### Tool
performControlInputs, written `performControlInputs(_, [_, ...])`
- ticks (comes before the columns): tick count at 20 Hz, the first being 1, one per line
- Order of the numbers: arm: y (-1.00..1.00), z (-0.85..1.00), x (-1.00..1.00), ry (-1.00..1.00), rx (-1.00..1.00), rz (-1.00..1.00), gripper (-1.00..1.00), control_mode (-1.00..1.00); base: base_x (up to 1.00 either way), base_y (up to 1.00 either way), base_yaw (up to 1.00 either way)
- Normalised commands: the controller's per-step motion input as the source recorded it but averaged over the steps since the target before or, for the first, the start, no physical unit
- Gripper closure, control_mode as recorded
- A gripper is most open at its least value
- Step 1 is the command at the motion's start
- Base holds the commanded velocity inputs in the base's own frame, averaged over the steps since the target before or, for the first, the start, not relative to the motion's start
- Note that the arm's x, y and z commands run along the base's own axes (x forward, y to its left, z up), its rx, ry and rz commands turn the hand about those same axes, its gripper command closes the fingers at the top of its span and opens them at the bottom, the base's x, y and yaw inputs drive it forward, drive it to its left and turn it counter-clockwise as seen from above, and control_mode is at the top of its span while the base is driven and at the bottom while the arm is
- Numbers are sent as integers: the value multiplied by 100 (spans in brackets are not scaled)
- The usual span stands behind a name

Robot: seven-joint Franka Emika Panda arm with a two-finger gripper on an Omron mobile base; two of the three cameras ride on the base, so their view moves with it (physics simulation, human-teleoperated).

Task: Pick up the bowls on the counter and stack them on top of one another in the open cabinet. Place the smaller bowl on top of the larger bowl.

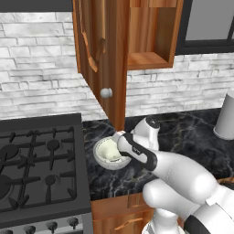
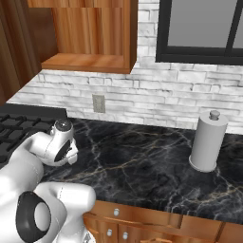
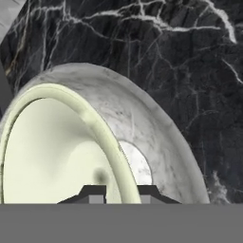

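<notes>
Because the small bowl [image 3: 52,152] sits inside the big bowl [image 3: 161,128] on the counter [image 3: 190,57], right at the end effector [image 3: 121,192], looks half done. Tips nearly closed astride the cream rim; cannot tell if gripping. Next, probably: let go of the cream bowl.

The black marble tabletop [image 1: 201,151] carries the speckled grey bowl [image 1: 101,160] beside the stove [image 1: 36,169], with the cream bowl [image 1: 109,150] nested inside it, and a grey canister [image 2: 208,141] well apart
</notes>
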Motion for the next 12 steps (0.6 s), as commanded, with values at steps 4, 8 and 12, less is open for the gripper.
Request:
performControlInputs(4, [0,-4,0,1,0,0,-100,-100,0,0,0])
performControlInputs(8, [-3,11,0,6,1,0,-100,-100,0,0,0])
performControlInputs(12, [-5,23,0,10,2,0,-100,-100,0,0,0])
